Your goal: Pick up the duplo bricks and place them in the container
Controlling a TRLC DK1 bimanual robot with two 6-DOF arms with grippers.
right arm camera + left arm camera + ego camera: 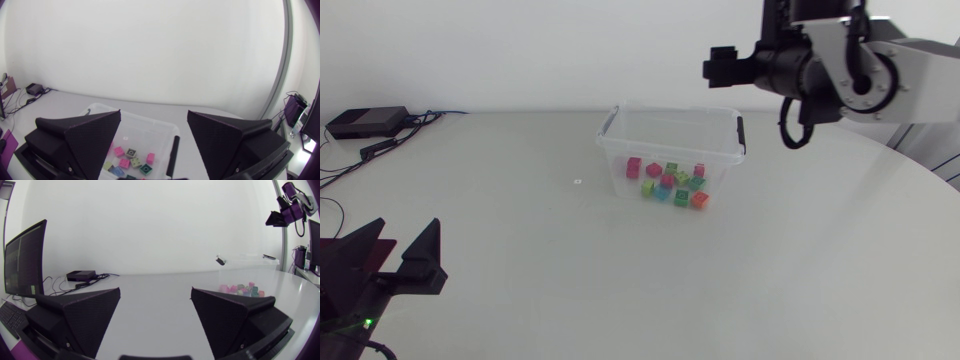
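Note:
A clear plastic container (670,112) with black handle clips stands at the middle of the table. Several duplo bricks (670,182) in pink, green, blue and orange lie on its floor. My right gripper (712,68) hangs high above the container's far right corner. In the right wrist view it (154,114) is open and empty, with the container (150,124) and the bricks (132,157) below it. My left gripper (408,228) rests at the near left of the table, open and empty (155,292). From there the container (250,264) stands far ahead.
A black box (365,122) with cables lies at the table's far left corner. A tiny white speck (577,182) sits on the table left of the container. I see no loose bricks on the table around the container.

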